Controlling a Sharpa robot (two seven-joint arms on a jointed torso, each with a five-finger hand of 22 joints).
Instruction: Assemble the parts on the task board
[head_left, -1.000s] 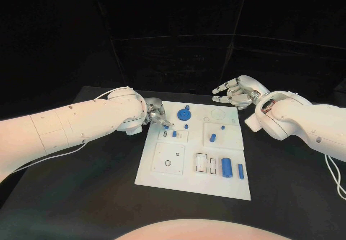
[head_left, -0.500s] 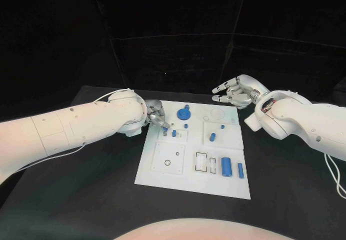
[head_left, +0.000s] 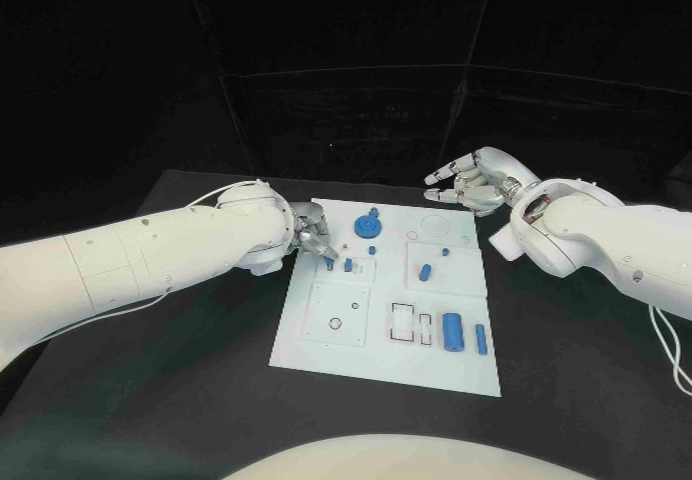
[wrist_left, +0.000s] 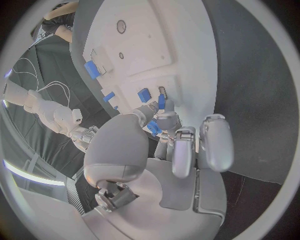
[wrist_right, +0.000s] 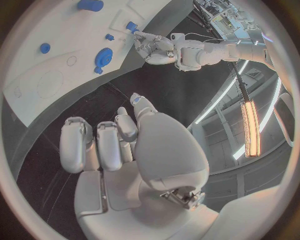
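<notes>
The task board (head_left: 378, 330) lies flat in the middle of the black table (head_left: 173, 380), and the small blue parts (head_left: 453, 333) are spread over it, some lying loose near its near edge and some standing in recesses farther back. In the head view the left hand (head_left: 312, 240) is at the board's left edge with its fingertips down on a small blue peg (head_left: 332, 264); the right hand (head_left: 472, 183) hovers beyond the board's far right corner, fingers loosely curled, holding nothing. In the left wrist view the thumb and a finger converge on a blue piece (wrist_left: 154, 128) at the fingertips, apparently pinching it; the remaining fingers (wrist_left: 214, 142) are bent clear. In the right wrist view the fingers (wrist_right: 99, 145) are curled in with no object between them, and the blue gear (wrist_right: 103, 55) stands on the board. The parts appear to be small, rigid, light plastic with smooth faces, likely to slip or tip; a fingertip pinch across the sides, held upright, is advised
</notes>
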